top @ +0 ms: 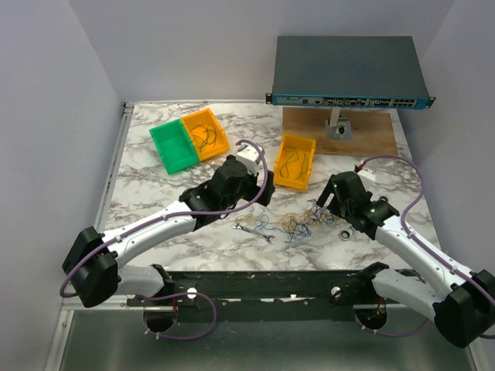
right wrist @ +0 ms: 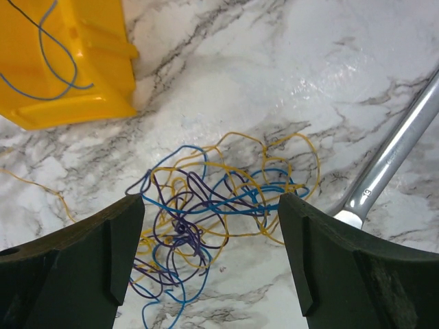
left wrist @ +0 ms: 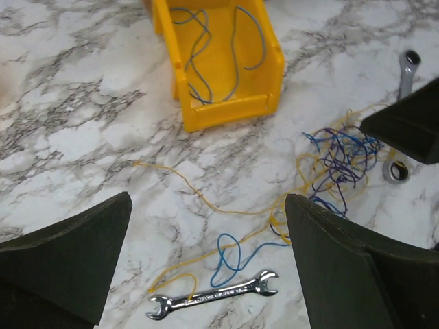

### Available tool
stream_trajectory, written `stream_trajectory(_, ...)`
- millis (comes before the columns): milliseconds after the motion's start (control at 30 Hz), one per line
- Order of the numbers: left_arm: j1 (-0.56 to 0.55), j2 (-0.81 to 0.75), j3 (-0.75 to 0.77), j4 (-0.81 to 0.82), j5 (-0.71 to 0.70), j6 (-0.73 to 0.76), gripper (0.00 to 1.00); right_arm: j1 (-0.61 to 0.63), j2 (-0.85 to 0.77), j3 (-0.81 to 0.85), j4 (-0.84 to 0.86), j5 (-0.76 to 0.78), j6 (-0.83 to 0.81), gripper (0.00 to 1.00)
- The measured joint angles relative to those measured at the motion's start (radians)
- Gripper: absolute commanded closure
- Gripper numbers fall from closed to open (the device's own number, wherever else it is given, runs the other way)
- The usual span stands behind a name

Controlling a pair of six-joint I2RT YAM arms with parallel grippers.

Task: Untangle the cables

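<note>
The cables (top: 303, 222) lie as a small tangle of thin blue, yellow and purple strands on the marble table (top: 155, 193), between the two arms. In the right wrist view the tangle (right wrist: 206, 219) sits right between and just beyond my open right gripper (right wrist: 211, 226). In the left wrist view the tangle (left wrist: 339, 161) is at the right, with a yellow strand (left wrist: 199, 195) and a blue loop (left wrist: 230, 257) trailing left between the fingers of my open left gripper (left wrist: 209, 240). Both grippers are empty.
A small silver wrench (left wrist: 212, 296) lies by the blue loop; it also shows from above (top: 255, 229). A yellow bin (top: 295, 160) holding strands stands behind the tangle. A green bin (top: 173, 147) and another yellow bin (top: 205, 133) stand at back left. A larger wrench (right wrist: 391, 161) lies at right.
</note>
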Motion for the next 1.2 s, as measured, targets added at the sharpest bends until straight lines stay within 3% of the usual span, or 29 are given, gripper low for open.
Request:
stream_trajectory(167, -0.042, 0.019, -0.004, 0.002, 0.078, 0.069, 0.13, 0.000, -0.025, -0.039, -0.008, -0.041, 0.026, 0.18)
stream_trajectory(333, -0.064, 0.134, 0.017, -0.008, 0.171, 0.115, 0.16, 0.000, -0.056, -0.079, 0.004, -0.078, 0.046, 0.22)
stream_trajectory(500, -0.118, 0.310, 0.157, -0.066, 0.228, 0.167, 0.26, 0.000, -0.036, -0.124, 0.022, -0.108, 0.068, 0.26)
stream_trajectory(633, -0.154, 0.413, 0.261, -0.111, 0.255, 0.201, 0.28, 0.000, -0.039, -0.143, 0.041, -0.119, 0.076, 0.30)
stream_trajectory(967, -0.164, 0.609, 0.439, -0.238, 0.273, 0.184, 0.44, 0.000, -0.055, -0.168, 0.092, -0.126, 0.075, 0.39)
stream_trajectory(1067, -0.164, 0.643, 0.452, -0.251, 0.274, 0.176, 0.60, 0.000, -0.054, -0.186, 0.113, -0.126, 0.078, 0.46)
stream_trajectory(1100, -0.161, 0.654, 0.455, -0.256, 0.275, 0.171, 0.67, 0.000, -0.054, -0.194, 0.122, -0.126, 0.080, 0.55)
stream_trajectory(1200, -0.147, 0.681, 0.463, -0.264, 0.299, 0.156, 1.00, 0.000, -0.053, -0.216, 0.133, -0.124, 0.085, 0.76)
